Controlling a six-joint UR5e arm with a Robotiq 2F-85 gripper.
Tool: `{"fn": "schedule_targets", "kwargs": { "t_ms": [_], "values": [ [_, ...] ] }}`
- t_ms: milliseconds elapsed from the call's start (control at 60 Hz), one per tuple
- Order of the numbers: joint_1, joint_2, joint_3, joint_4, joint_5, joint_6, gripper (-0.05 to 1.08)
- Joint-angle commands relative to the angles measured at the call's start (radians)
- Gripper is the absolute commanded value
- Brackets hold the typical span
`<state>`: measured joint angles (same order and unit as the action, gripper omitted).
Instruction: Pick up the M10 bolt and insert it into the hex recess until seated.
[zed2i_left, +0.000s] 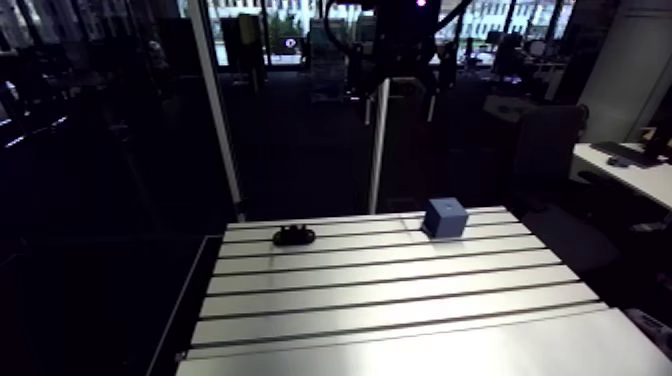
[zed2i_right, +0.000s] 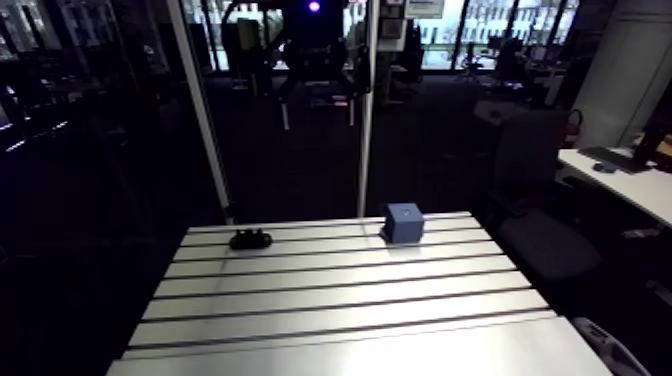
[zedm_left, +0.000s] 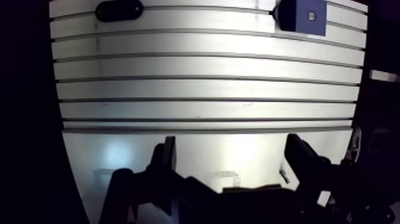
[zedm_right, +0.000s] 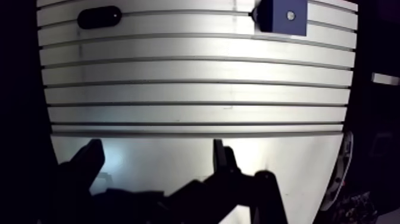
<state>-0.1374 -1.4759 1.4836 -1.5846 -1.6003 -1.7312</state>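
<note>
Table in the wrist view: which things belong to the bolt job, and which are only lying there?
For the job: black oblong piece, likely a fixture; blue block with a silver bolt head in its top; the open tool.
Only there: the slotted table itself.

Dim room, bright windows (zed2i_left: 500, 15) far behind, white post (zed2i_left: 379, 145), dark office chair (zed2i_left: 545, 150), white desk (zed2i_left: 630, 175) at right
</note>
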Motion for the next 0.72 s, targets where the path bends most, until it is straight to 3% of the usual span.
{"fn": "schedule_targets", "kwargs": {
  "t_ms": [17,717],
  "values": [
    [0.005,0.001,-0.019,0.022,-0.002,0.000,0.01],
    [0.027,0.012,-0.012,0.022,-0.002,0.006,0.01]
  ]
}}
